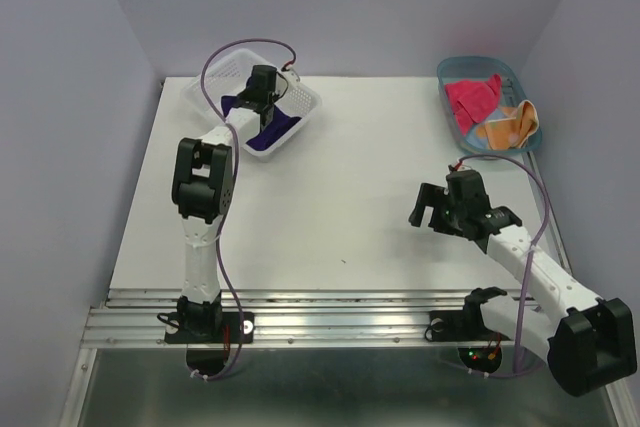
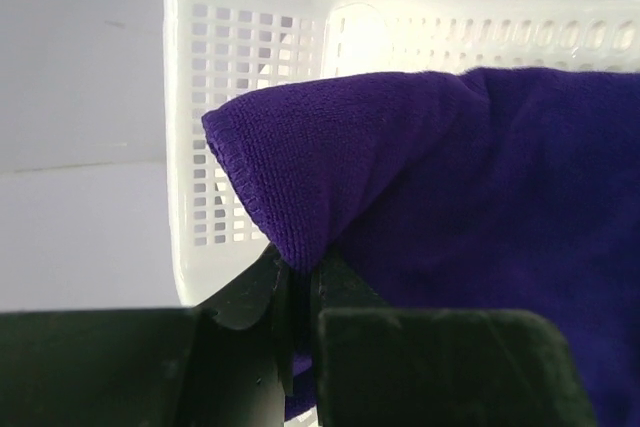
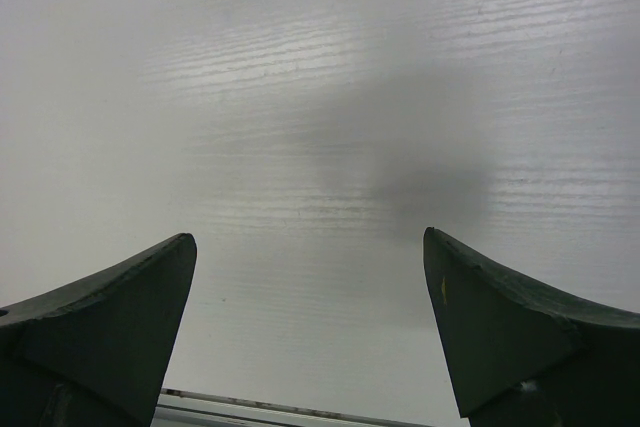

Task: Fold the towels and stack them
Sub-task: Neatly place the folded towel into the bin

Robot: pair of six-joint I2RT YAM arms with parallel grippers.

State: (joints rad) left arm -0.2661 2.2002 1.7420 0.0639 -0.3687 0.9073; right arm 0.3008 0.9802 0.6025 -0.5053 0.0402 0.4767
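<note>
Your left gripper [image 2: 300,282] has its jaws closed to a sliver on a folded edge of the purple towel [image 2: 480,197], nipping it low so the cloth bulges above the tips. That towel sits in the white basket [image 2: 230,47] at the table's [image 1: 340,197] far left, riding up one wall. I'd judge the basket is where the stack goes, though the grip alone won't tell you whether it is for laying down or lifting.

Your right gripper [image 3: 310,247] is spread wide with nothing in it, hovering over bare tabletop. The pink towel [image 1: 472,97] and orange towel [image 1: 510,125] lie crumpled in the blue tray [image 1: 450,72] at the far right, the orange one spilling over the rim. The open right hand is the nearer one to fetch them.
</note>
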